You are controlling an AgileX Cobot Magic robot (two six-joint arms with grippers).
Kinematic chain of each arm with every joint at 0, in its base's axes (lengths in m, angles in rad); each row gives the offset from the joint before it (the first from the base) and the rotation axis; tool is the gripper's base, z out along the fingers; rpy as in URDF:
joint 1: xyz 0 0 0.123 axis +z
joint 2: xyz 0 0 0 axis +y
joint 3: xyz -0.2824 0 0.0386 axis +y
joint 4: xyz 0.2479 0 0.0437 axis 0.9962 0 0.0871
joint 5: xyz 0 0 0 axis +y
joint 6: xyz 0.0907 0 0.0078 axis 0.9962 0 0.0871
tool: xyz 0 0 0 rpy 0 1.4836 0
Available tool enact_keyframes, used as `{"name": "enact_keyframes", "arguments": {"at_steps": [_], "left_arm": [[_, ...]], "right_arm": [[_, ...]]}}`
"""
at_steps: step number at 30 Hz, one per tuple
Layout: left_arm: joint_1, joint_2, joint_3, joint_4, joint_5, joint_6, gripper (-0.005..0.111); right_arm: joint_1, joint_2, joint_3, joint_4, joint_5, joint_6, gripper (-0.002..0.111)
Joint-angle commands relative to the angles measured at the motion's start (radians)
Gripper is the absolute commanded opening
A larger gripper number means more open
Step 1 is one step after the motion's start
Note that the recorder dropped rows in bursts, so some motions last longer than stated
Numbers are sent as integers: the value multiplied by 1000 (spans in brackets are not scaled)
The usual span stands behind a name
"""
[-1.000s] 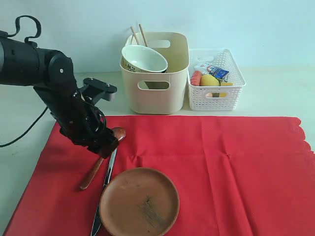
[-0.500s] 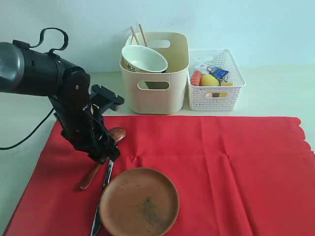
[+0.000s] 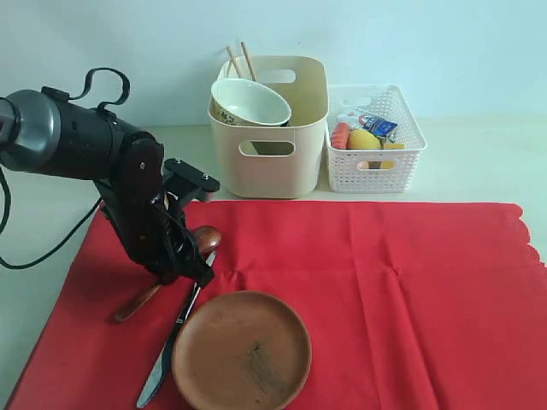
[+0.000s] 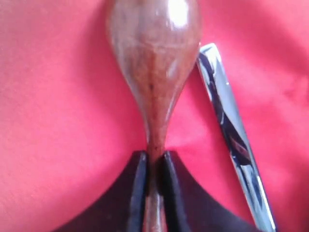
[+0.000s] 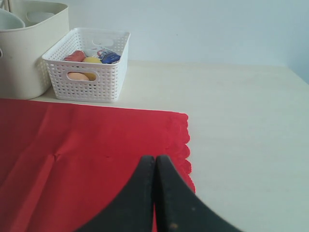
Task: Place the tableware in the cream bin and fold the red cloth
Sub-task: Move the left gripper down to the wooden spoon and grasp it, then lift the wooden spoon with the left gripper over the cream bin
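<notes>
The dark wooden spoon [image 3: 137, 301] lies on the red cloth [image 3: 376, 290], its bowl [image 4: 154, 43] large in the left wrist view. My left gripper [image 4: 154, 155] [image 3: 190, 275] is shut on the spoon's neck. The silver knife [image 3: 167, 359] [image 4: 231, 140] lies beside the spoon, its tip just left of the round brown plate [image 3: 242, 350]. The cream bin [image 3: 282, 162] at the back holds the white patterned bowl [image 3: 249, 102] and wooden chopsticks [image 3: 240, 58]. My right gripper [image 5: 155, 158] is shut and empty above the cloth's scalloped edge [image 5: 183, 140].
A white perforated basket [image 3: 376, 166] [image 5: 89, 84] with a lemon, a sausage and a small carton stands right of the cream bin. Bare pale table [image 5: 241, 121] lies beyond the cloth's right edge.
My left gripper came down and closed on the spoon's neck. The spoon's handle and the knife's lower end have swung to the left.
</notes>
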Motion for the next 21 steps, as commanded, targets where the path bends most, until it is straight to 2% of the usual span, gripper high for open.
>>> {"name": "enact_keyframes", "arguments": {"at_steps": [1,14,21], "left_arm": [[4,-5,1,0,0,-11,0],[23,-160,1,2,-23,-9,0],[23,-243,1,-8,-113,-9,0]], "right_arm": [[-6,-5,5,-3,-12,0,0],[-6,-5,5,-3,-12,0,0],[-6,-5,5,-3,-12,0,0]]}}
